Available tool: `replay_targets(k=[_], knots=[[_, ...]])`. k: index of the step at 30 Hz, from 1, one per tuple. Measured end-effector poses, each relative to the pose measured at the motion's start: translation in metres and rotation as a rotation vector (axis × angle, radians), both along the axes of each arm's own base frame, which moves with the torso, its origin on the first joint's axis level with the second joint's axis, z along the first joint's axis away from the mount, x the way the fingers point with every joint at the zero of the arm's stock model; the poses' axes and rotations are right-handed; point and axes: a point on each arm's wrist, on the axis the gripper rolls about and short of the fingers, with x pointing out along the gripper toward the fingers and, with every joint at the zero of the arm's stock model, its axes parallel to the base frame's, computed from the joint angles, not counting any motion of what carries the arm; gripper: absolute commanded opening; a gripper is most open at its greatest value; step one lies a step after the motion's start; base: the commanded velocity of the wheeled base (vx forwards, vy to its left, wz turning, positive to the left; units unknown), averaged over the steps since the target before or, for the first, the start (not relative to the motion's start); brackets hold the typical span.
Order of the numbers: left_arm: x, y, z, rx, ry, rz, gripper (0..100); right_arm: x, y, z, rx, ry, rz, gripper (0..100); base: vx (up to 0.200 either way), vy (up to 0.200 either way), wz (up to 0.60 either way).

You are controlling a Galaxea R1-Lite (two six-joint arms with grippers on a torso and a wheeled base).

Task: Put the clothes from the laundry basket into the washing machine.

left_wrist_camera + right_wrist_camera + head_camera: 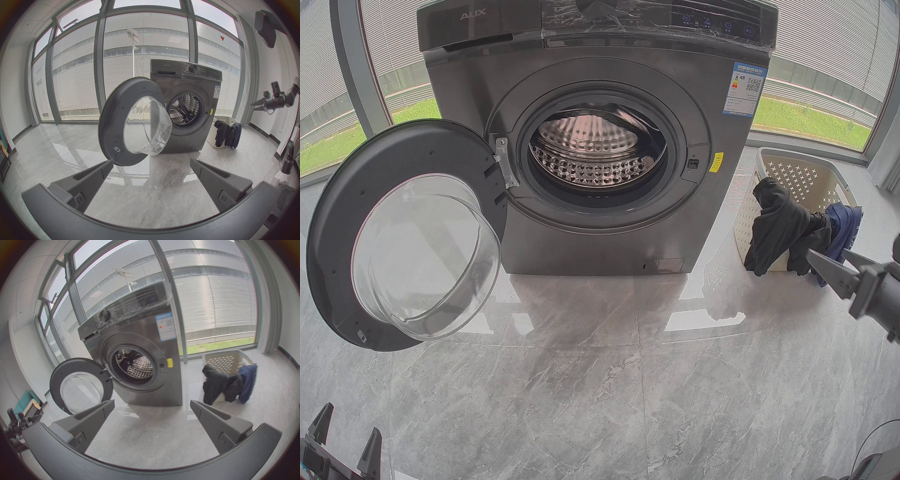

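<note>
washing machine (600, 187): straight ahead of me | door (406, 231): swung open to its left | laundry basket (800, 175): on floor (612, 375), right of machine | clothes (781, 228): draped over basket's near rim

Door (406, 234) swung wide left leaves the drum mouth (597, 150) open; bare floor (612, 387) lies before it.

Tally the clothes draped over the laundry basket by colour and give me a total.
Black garment: 1 (might be two pieces bunched together; cannot tell)
Blue garment: 1
Total: 2 hanging over the rim of the laundry basket
</note>
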Motion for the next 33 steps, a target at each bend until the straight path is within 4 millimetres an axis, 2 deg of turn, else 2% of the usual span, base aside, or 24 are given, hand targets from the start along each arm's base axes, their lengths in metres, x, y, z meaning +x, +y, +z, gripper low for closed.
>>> replay_targets(k=[7,15,27,33], knots=[[0.000,0.000,0.000,0.000,0.000,0.000,100,-0.059,-0.037,-0.050,-0.093,0.010,-0.106,100,0.000,0.000,0.00],[0.000,0.000,0.000,-0.001,0.000,0.000,100,-0.096,-0.054,-0.090,-0.150,0.014,-0.228,100,0.000,0.000,0.00],[0.000,0.000,0.000,-0.001,0.000,0.000,100,-0.139,-0.058,-0.128,-0.170,0.031,-0.146,100,0.000,0.000,0.00],[0.000,0.000,0.000,-0.001,0.000,0.000,100,-0.148,-0.060,-0.133,-0.146,-0.039,-0.184,100,0.000,0.000,0.00]])
